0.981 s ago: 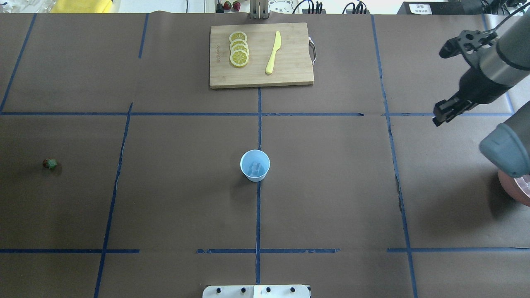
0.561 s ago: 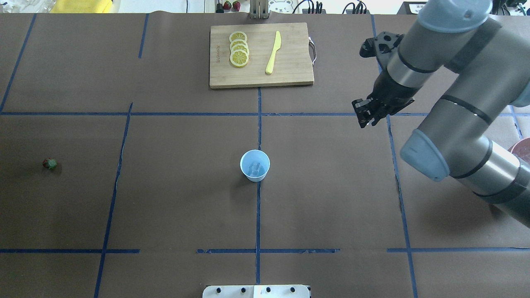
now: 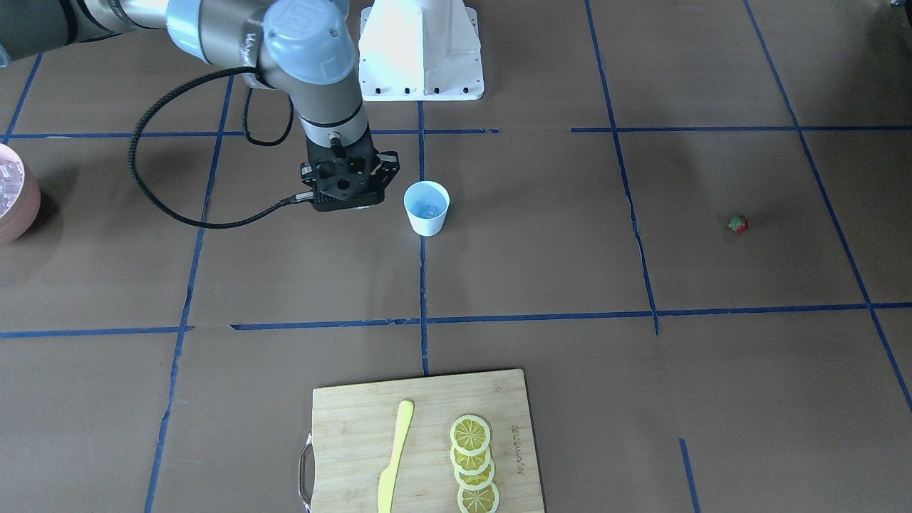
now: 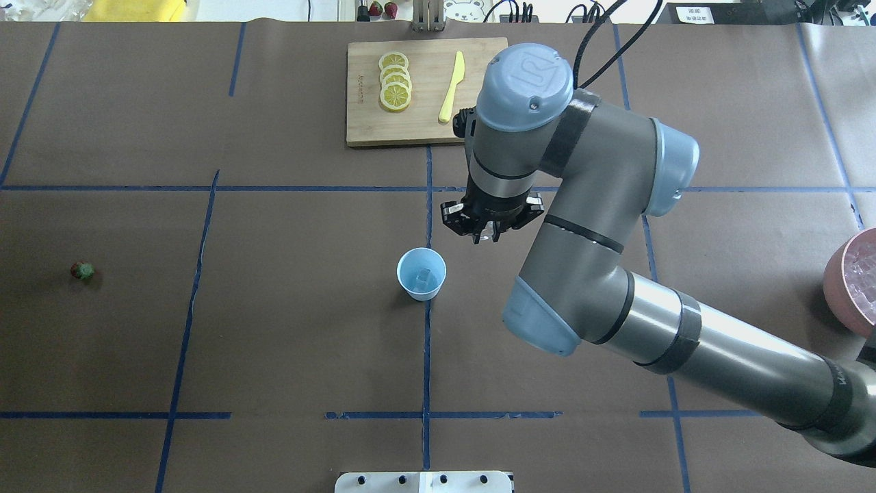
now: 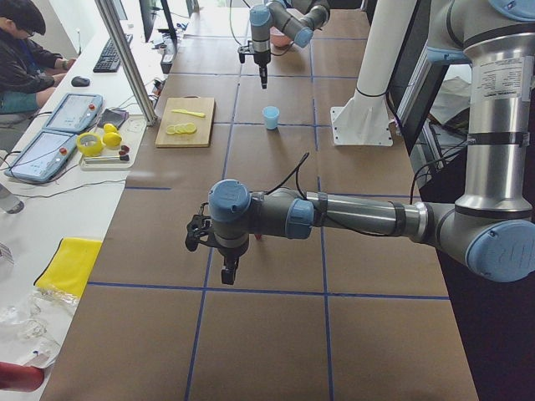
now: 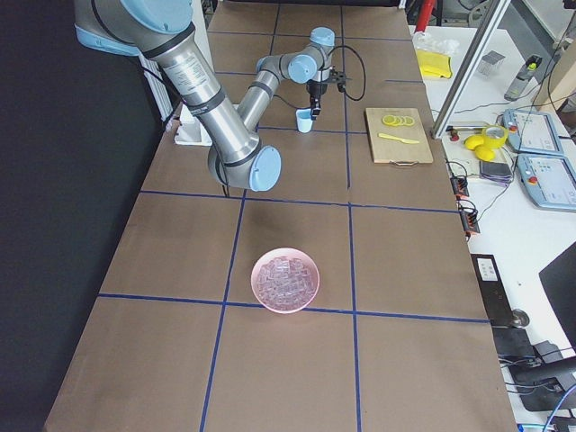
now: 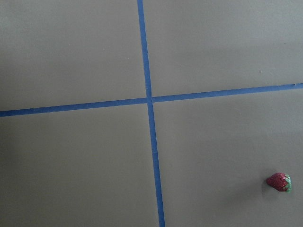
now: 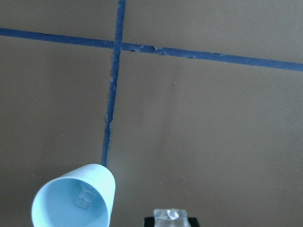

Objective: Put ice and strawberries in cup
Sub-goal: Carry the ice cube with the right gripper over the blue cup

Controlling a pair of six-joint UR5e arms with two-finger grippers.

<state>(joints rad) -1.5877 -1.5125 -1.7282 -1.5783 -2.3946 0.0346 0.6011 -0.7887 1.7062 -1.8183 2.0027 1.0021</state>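
The white cup [image 4: 421, 274] stands mid-table with one ice cube [image 8: 84, 198] lying inside it. My right gripper [image 4: 487, 231] hangs just beyond and to the right of the cup, shut on a clear ice cube [image 8: 171, 215] that shows at the bottom edge of the right wrist view. The cup [image 8: 75, 201] sits to the lower left in that view. A tiny red strawberry [image 4: 82, 271] lies alone on the table at the far left; the strawberry [image 7: 278, 181] also shows in the left wrist view. My left gripper [image 5: 227, 271] appears only in the exterior left view; I cannot tell its state.
A pink bowl [image 4: 843, 274] full of ice cubes sits at the table's right edge. At the back stands a wooden cutting board [image 4: 479, 123] with several lemon slices [image 4: 395, 82] and a yellow knife [image 4: 452, 87]. Blue tape lines cross the brown table cover.
My right arm has swung from the table's right edge leftward to the cup, carrying the ice cube. The pink bowl now shows more. Cup and strawberry have not moved.
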